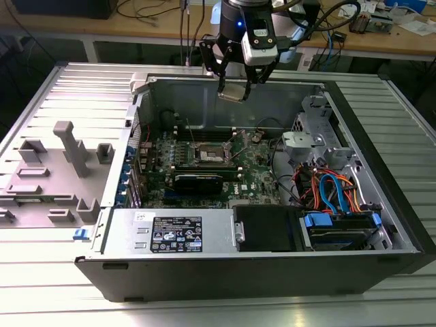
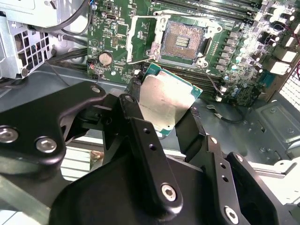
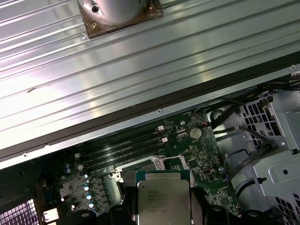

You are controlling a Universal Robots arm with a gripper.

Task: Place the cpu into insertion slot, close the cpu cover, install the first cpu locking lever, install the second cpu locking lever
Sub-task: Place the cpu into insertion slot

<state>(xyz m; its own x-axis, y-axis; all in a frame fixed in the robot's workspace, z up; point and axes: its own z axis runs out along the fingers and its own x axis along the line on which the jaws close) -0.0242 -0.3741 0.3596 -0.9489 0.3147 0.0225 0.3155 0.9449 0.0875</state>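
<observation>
Aloft: one cpu gripped over the open case

The hand (image 1: 237, 85) is closed on the single cpu (image 1: 231, 92), held tilted above the computer case's (image 1: 272, 272) far wall. One insertion slot (image 1: 212, 157) lies at six o'clock from it in the exterior view. The second wrist view shows the slot's bare contacts, with the one cpu cover (image 2: 133, 40) swung open alongside. The case rests on a ribbed metal bench (image 1: 54, 293). A second, wooden bench (image 1: 136, 30) stands at twelve o'clock.

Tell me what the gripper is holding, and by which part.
The gripper holds the cpu, pinched by two opposite edges between its fingers, with the metal top facing the second wrist view. The insertion slot is empty.
</observation>
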